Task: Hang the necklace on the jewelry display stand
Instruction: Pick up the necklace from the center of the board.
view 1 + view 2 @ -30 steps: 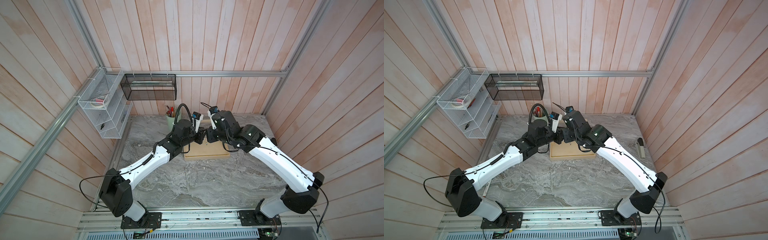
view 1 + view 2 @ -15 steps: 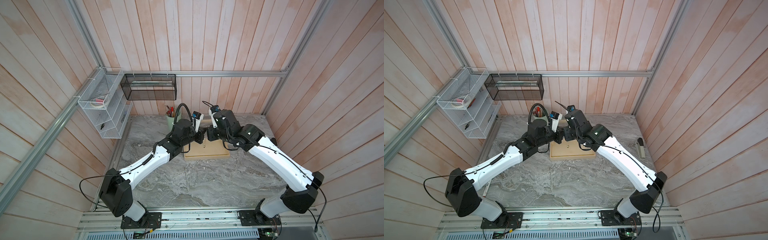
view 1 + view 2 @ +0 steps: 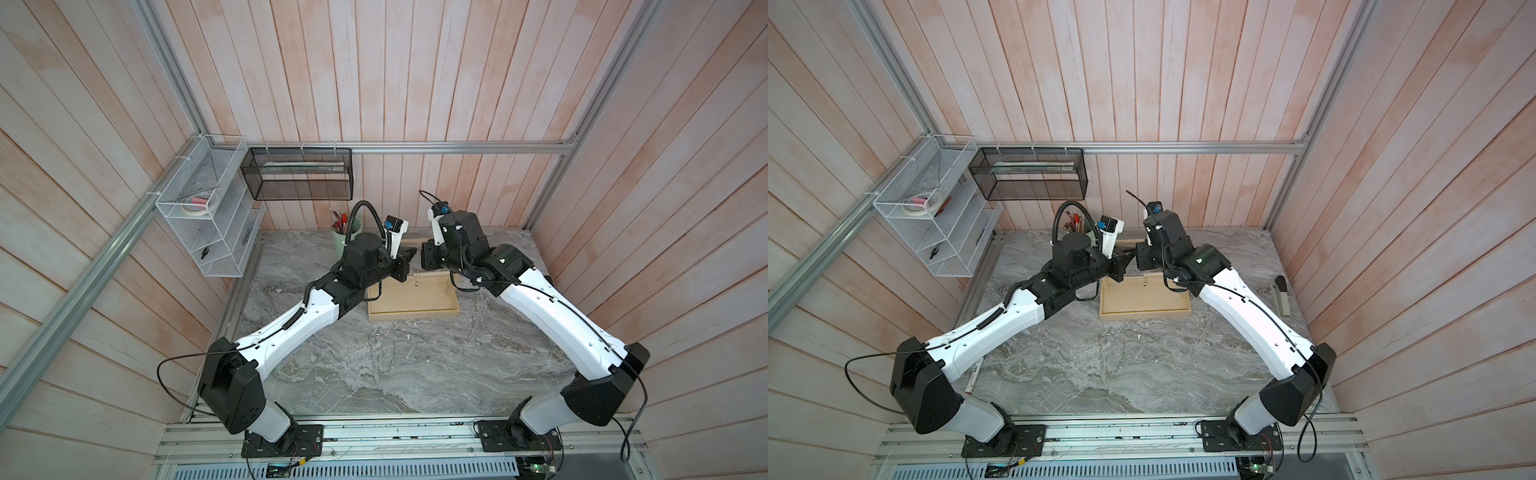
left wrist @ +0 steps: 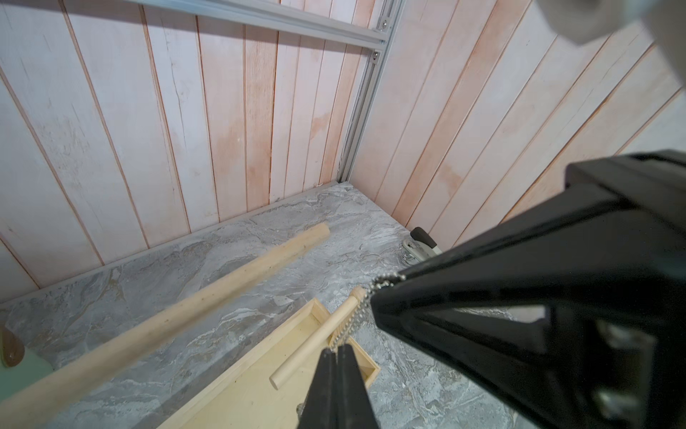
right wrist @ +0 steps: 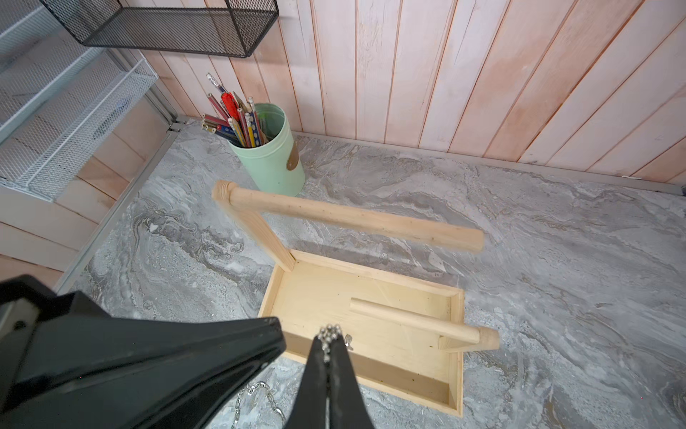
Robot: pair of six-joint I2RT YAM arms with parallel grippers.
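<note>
The whole table (image 3: 374, 365) is seen from high above its front in both top views. The stand (image 5: 352, 219) is shared, close, by opposed wrist views.

Bright even light, soft shadows, blurred near wrist cameras

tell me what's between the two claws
A short run of the necklace, gripped by the left claw and the right claw; the left wrist view shows it.
</note>
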